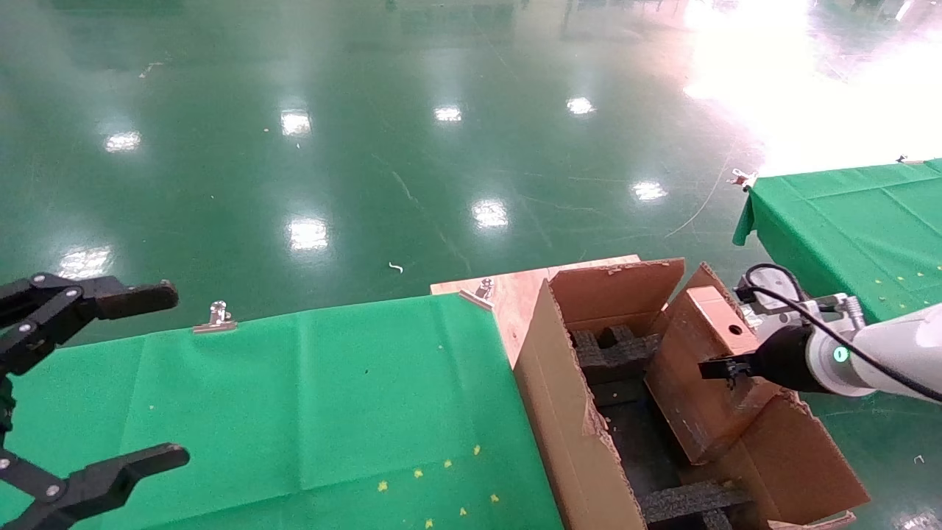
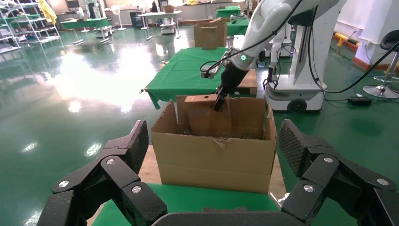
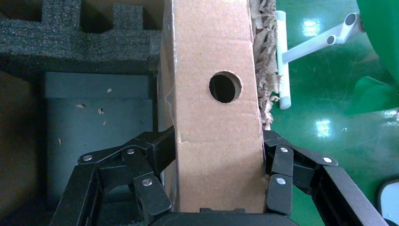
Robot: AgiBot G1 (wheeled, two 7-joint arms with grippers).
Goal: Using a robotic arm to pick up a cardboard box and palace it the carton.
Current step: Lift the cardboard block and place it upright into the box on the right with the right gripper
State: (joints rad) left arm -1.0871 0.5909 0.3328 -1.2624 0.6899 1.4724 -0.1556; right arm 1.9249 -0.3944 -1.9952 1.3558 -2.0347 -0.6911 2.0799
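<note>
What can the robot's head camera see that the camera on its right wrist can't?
Of the two, only the head view shows the green tablecloth, the open left gripper over it, and the whole carton. Only the right wrist view shows, close up, the right gripper with its fingers pressed on both sides of the cardboard box. Both show the box with its round hole, held over the carton's black foam.

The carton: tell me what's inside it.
Inside the carton are black foam inserts and the cardboard box, clamped upright by the right pincer. The box hides the floor beneath it.
</note>
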